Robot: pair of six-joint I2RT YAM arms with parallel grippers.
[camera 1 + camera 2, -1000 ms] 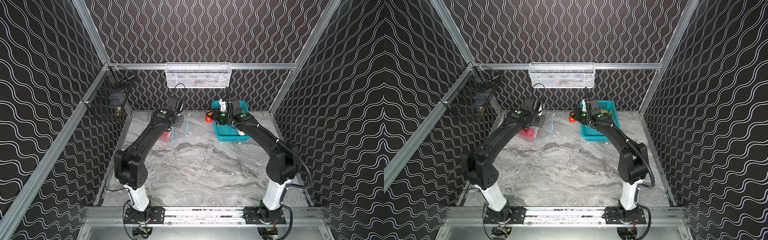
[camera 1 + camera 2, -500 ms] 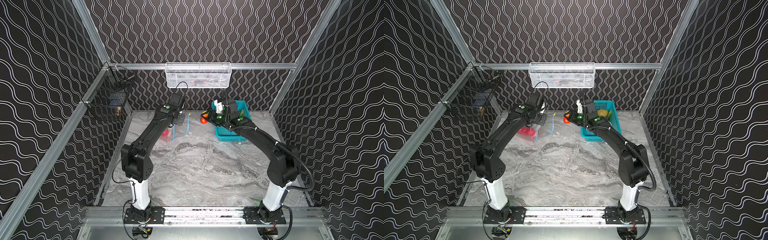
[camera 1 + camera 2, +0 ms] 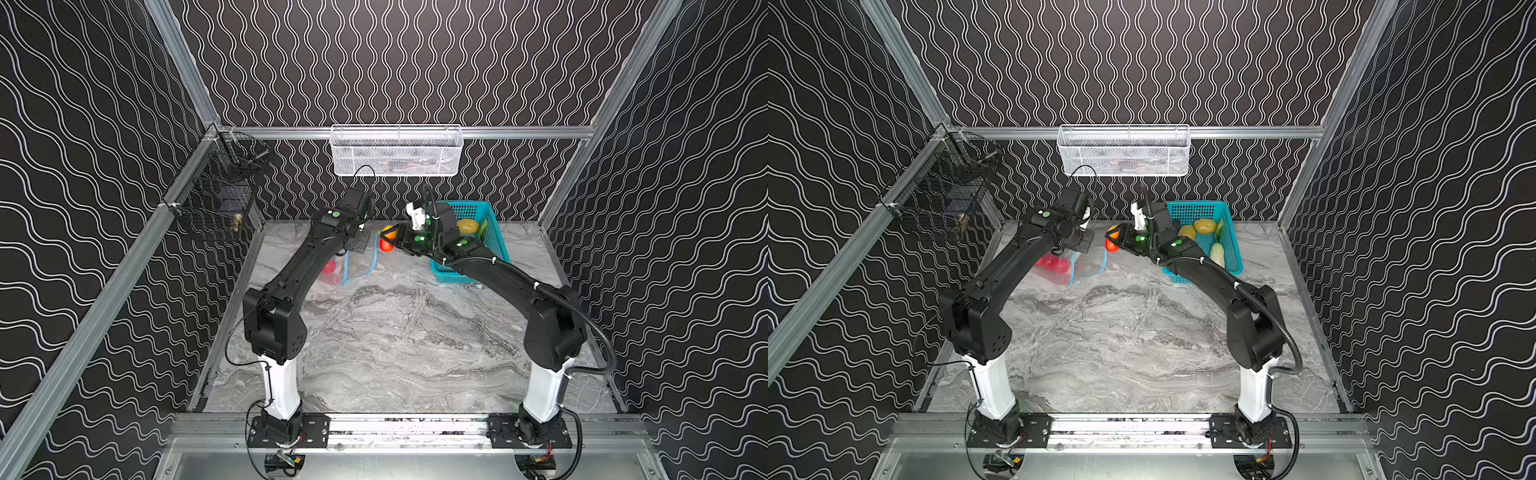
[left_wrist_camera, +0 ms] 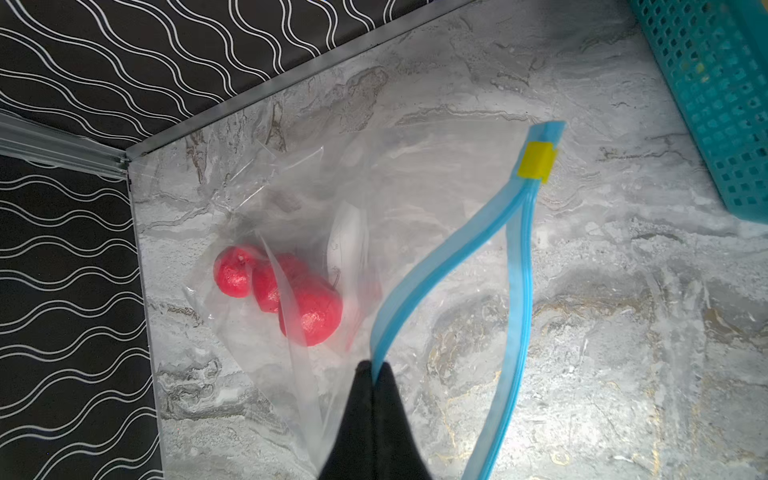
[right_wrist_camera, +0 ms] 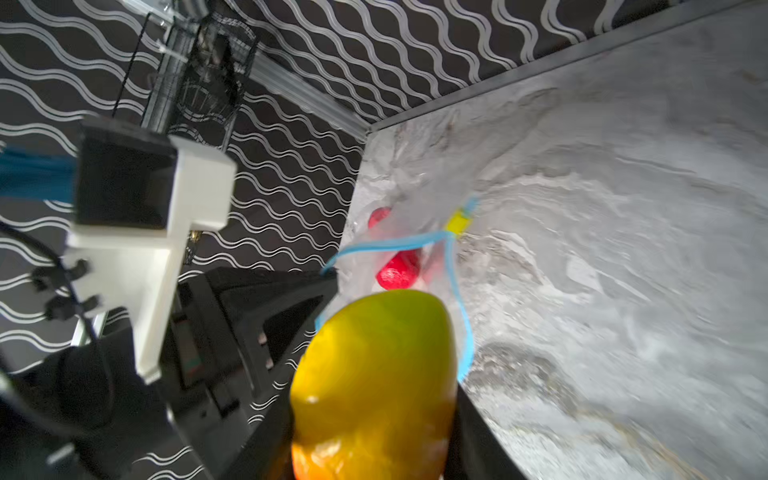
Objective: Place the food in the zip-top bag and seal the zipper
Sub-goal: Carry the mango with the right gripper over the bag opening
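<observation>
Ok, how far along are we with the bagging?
Done: three tomatoes lie in the zip-top bag. In hand: the left hand pinches the zipper, mouth open; the right hand holds the yellow-orange piece near the mouth. Left: two potatoes, the radish and a green vegetable in the basket, then sealing; the slider sits at one end.

My right gripper [image 3: 388,238] is mostly buried behind the orange-yellow piece [image 5: 374,386] it grips, whose lower end runs off the wrist picture, and that view's smeary anyway. Left gripper [image 4: 374,370] shows only tips pinching the zipper [image 4: 436,266]; tomatoes [image 4: 307,303] look hazy through zip-top bag [image 4: 415,174] folds.
</observation>
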